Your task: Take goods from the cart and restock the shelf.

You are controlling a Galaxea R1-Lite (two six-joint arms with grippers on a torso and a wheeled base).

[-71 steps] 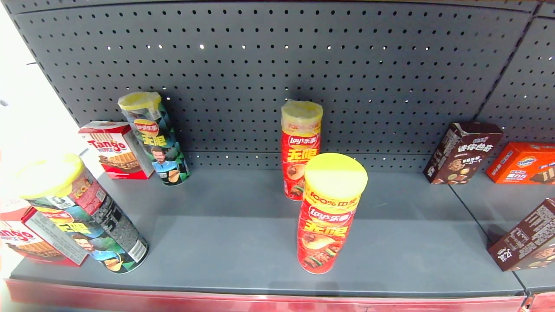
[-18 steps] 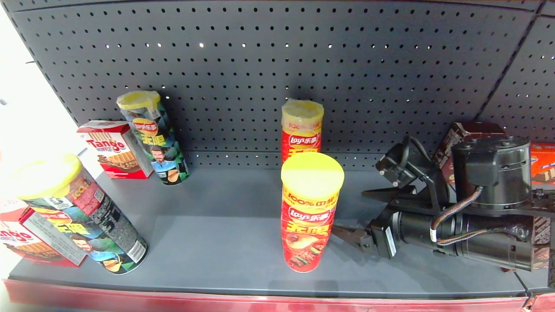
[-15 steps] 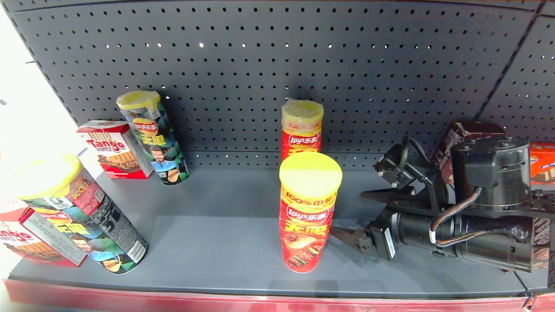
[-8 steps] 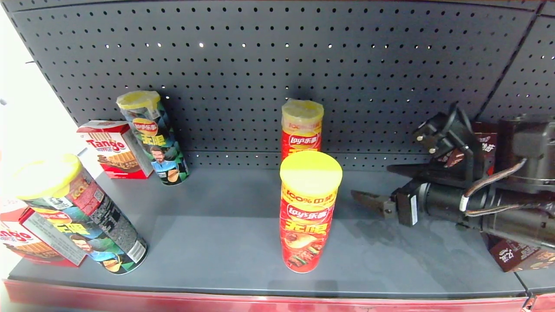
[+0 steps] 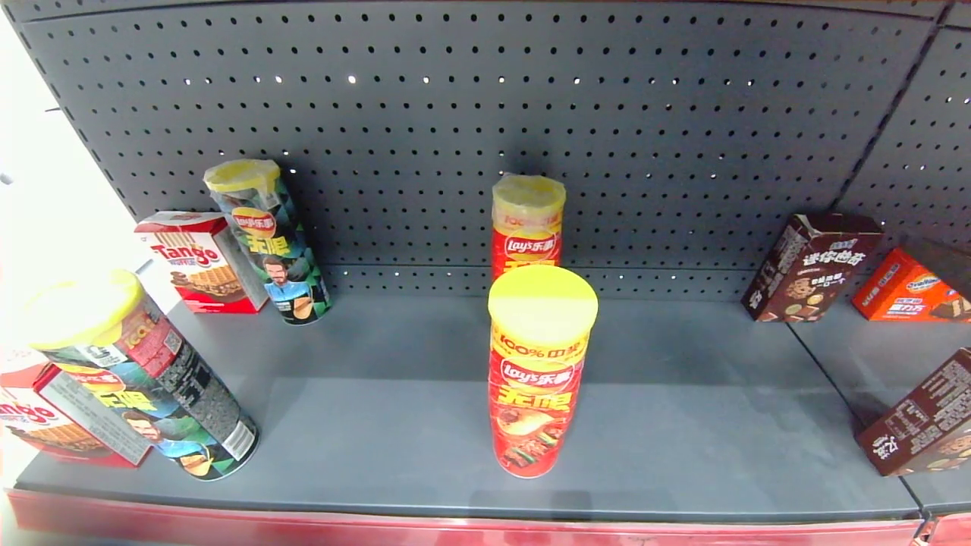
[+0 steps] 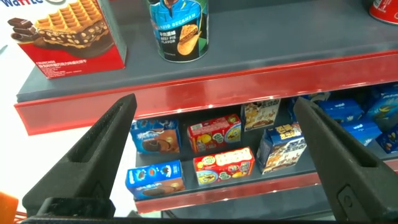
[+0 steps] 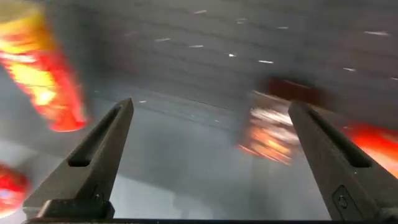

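Red chip can stands upright, long axis vertical.

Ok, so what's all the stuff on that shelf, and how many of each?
Red cardboard chip tubes with yellow lids: 2, red, mid-shelf, one behind the other.
Dark green-blue chip tubes with yellow lids: 2, left side, front and back.
Red-and-white wafer boxes: 2, left, one beside each dark tube.
Brown cardboard snack boxes: 2, right side, back and front.
Orange cardboard box: 1, far right, back.
Grey metal shelf: 1, grey, red front edge.
Small blue and red boxes: several, lower shelf.
Left hand: 1, black, open, before the red edge.
Right hand: 1, black, open, facing the shelf.
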